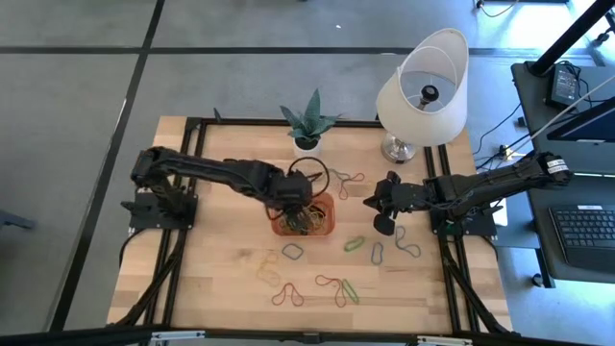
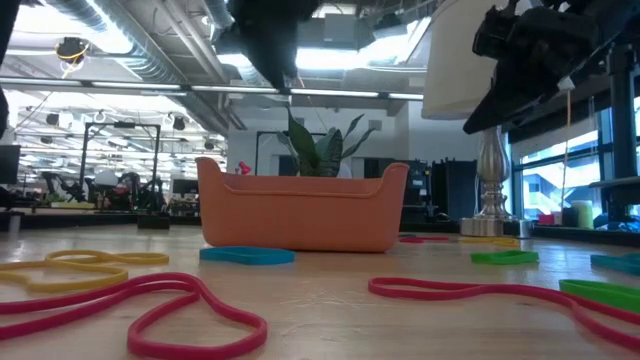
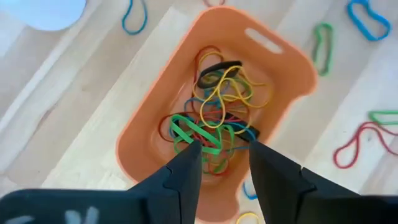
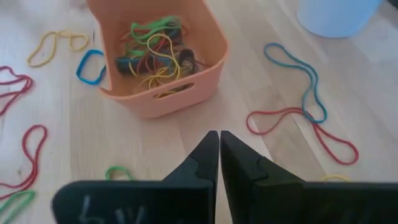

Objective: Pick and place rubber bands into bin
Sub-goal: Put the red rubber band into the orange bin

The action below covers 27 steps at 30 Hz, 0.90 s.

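The orange bin stands mid-table with a tangle of rubber bands of several colours inside it. More rubber bands lie loose on the wood in front of it and to its right. My left gripper hangs open above the bin, nothing between its fingers. My right gripper is shut and empty, hovering above the table to the right of the bin. In the low view the bin rests flat on its base.
A white pot with a spiky plant stands just behind the bin. A lamp with a white shade is at the far right corner. Loose bands cover the near half of the table.
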Tool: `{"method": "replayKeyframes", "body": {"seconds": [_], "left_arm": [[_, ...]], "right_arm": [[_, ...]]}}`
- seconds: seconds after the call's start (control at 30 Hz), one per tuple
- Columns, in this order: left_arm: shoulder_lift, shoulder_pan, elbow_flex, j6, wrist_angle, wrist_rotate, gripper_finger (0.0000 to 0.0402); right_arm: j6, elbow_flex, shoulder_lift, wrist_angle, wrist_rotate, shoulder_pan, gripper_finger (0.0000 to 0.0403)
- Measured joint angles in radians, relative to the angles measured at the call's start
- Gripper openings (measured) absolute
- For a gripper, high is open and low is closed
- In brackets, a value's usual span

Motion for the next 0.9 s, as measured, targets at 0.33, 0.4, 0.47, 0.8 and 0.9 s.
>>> {"method": "replayKeyframes", "body": {"seconds": [0.33, 0.4, 0.47, 0.8, 0.9], "left_arm": [[-0.019, -0.134, -0.078, 0.134, 0.005, -0.031, 0.0013], [-0.034, -0.152, -0.13, 0.132, 0.025, -0.027, 0.0006], [-0.068, -0.17, -0.197, 0.117, 0.063, -0.025, 0.0002], [-0.442, -0.245, -0.627, 0.039, 0.326, -0.026, 0.0002], [-0.565, -0.269, -0.738, 0.045, 0.378, -0.029, 0.0002]], "right_arm": [[0.089, 0.001, 0.0, -0.006, 0.0, 0.051, 0.0005], [0.129, 0.007, 0.0, -0.008, 0.0, 0.086, 0.0004], [0.17, 0.018, 0.0, -0.009, 0.019, 0.122, 0.0003], [0.46, 0.25, 0.136, -0.263, 0.184, 0.293, 0.0001], [0.518, 0.384, 0.264, -0.368, 0.186, 0.321, 0.0001]]}}
